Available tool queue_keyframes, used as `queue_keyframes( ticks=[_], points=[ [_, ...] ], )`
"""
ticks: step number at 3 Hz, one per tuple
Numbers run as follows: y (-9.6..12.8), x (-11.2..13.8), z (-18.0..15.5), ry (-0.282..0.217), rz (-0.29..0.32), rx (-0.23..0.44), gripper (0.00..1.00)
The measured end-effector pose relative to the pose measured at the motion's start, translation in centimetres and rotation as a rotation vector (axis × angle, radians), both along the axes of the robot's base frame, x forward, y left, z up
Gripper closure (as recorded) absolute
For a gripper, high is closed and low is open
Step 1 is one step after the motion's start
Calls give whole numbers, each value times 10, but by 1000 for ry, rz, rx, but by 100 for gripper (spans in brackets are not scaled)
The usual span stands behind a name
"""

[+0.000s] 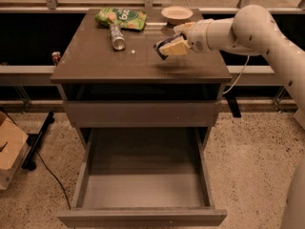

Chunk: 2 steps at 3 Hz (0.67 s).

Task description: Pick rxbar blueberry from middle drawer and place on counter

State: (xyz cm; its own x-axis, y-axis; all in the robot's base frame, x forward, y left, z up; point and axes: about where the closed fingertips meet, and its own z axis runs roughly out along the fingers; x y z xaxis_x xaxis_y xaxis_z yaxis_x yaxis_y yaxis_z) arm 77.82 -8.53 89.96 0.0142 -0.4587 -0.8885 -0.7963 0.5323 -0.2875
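Observation:
My gripper [167,46] hangs just above the right part of the counter [95,58], coming in from the right on the white arm. It is open around the rxbar blueberry [160,50], a small dark bar whose end sticks out to the left between the tan fingers [177,46]. The bar is slightly above the glossy top, with its shadow under it. The middle drawer [143,217] is pulled fully open below, and its grey floor shows nothing in it.
A green snack bag [121,18], a silver can [116,36] lying on its side and a small bowl [177,14] sit at the back of the counter. A shut drawer front [143,113] is above the open one. A cardboard box [9,149] stands on the floor at left.

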Motion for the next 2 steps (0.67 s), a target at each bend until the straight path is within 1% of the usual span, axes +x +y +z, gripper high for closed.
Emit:
queue_keyframes(
  ticks=[1,2],
  points=[
    [1,0,-1,1,2,0,0],
    [1,0,-1,1,2,0,0]
  ],
)
